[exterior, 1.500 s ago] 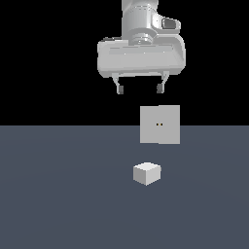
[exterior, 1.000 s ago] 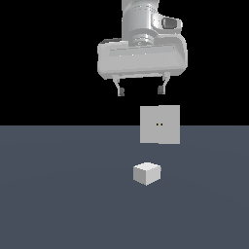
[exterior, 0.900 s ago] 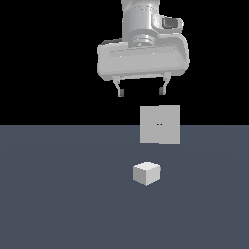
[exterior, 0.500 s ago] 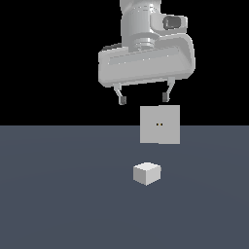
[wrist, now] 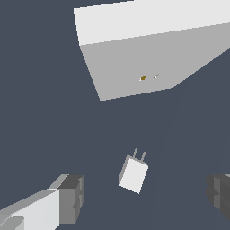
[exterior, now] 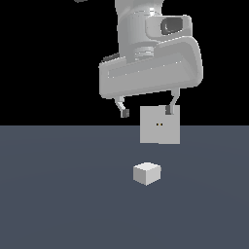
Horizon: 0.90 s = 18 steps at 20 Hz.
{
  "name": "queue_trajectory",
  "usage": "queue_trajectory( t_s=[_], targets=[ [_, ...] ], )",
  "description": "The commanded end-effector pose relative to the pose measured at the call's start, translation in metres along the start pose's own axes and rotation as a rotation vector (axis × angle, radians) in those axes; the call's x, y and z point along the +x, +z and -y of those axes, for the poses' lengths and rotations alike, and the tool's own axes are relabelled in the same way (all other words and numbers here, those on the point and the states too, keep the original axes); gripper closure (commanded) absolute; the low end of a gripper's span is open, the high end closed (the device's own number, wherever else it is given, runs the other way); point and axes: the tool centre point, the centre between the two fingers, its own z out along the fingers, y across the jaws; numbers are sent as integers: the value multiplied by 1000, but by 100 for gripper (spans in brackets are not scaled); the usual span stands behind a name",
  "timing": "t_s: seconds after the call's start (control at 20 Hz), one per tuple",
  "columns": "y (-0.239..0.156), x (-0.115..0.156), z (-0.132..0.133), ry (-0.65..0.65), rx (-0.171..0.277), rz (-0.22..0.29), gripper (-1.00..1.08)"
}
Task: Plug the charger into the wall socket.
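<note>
The charger (exterior: 147, 173) is a small white-grey cube resting on the dark floor; the wrist view shows the charger (wrist: 133, 174) with two thin prongs pointing toward the socket. The wall socket (exterior: 159, 125) is an upright pale grey square plate with two tiny dark holes, standing behind the cube; in the wrist view the wall socket (wrist: 143, 58) is a large pale block. My gripper (exterior: 147, 112) hangs open well above the charger, holding nothing, its right fingertip overlapping the plate's upper edge in the exterior view. Both fingers (wrist: 67, 200) flank the charger from above.
A flat dark grey floor (exterior: 58, 194) spreads around the charger and socket. Black background lies beyond it. No other objects show.
The gripper has come down toward the charger and shifted slightly to the exterior view's right, its hand tilting a little. Charger and socket have not moved.
</note>
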Motion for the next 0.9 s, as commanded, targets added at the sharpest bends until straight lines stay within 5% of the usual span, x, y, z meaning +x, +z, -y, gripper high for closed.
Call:
queue_trajectory(
  t_s=[0.0, 0.85],
  targets=[
    [7, -5, -2, 46, -5, -18, -92],
    [47, -29, -8, 309, -42, -121, -92]
  ],
)
